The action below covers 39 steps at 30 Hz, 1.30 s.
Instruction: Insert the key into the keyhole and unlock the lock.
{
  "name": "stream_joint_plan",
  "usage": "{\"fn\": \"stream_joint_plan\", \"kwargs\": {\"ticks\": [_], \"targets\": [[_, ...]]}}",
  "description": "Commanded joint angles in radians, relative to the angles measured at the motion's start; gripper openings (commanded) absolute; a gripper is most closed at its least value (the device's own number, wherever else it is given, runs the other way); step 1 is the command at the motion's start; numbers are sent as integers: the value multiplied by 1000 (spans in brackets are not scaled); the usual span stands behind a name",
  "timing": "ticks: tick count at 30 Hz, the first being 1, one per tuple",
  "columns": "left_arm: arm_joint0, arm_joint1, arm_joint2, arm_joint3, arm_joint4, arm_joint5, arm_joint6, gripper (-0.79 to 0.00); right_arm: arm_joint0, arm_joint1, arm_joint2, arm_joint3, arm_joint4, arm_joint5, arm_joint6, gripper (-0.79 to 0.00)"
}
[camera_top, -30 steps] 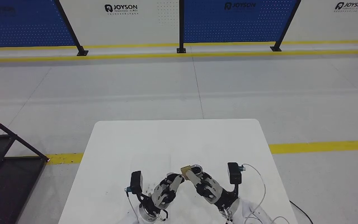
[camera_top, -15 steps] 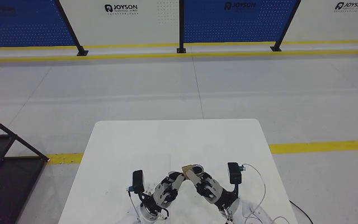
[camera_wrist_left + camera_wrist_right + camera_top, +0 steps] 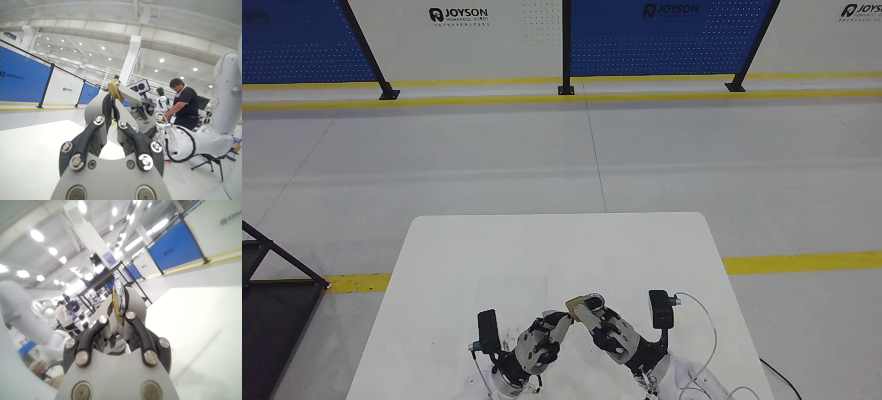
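- Right gripper [image 3: 589, 310] is clamping the brass lock [image 3: 578, 300] above the table [image 3: 542, 250].
- Left gripper [image 3: 558, 322] is pinching the small key [image 3: 112, 98], holding it just beside the lock.

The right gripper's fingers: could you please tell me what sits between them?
A brass padlock with a chrome shackle, clamped edge-on in the right gripper. Its white fingers cover most of the body, so the keyhole cannot be seen.

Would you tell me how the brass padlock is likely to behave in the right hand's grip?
The padlock looks like solid brass, so probably stiff and heavy for its size. Its polished shackle looks slippery; pinched in the right hand, it might twist when pushed.
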Motion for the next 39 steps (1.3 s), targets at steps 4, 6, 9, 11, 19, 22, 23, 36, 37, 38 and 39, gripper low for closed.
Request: {"fn": "stream_joint_plan", "kwargs": {"ticks": [4,6,9,11,19,22,23,36,37,38,39], "targets": [[-2,0,6,9,47,61,36,-785,0,0,0,0,0,0,0,-785],[-3,-1,10,12,62,89,51,-785,0,0,0,0,0,0,0,-785],[-6,-3,20,17,73,111,66,-785,0,0,0,0,0,0,0,-785],[-9,-4,24,19,78,125,73,-785,3,0,-3,-2,1,10,6,-785],[-17,-4,38,23,83,142,82,-785,12,3,-8,-5,13,26,35,-785],[-19,-3,41,23,79,144,80,-785,13,5,-7,-7,15,25,40,-785],[-19,-3,42,22,78,143,80,-785,13,5,-7,-7,15,25,40,-785],[-25,1,49,24,41,105,74,-480,9,10,1,-9,23,13,18,-785],[-25,2,48,25,36,99,75,-480,9,10,2,-9,23,12,18,-785],[-25,2,49,26,30,88,76,-483,9,11,3,-9,25,12,17,-785],[-26,3,47,27,23,79,76,-489,9,11,3,-9,26,11,17,-785]]}}
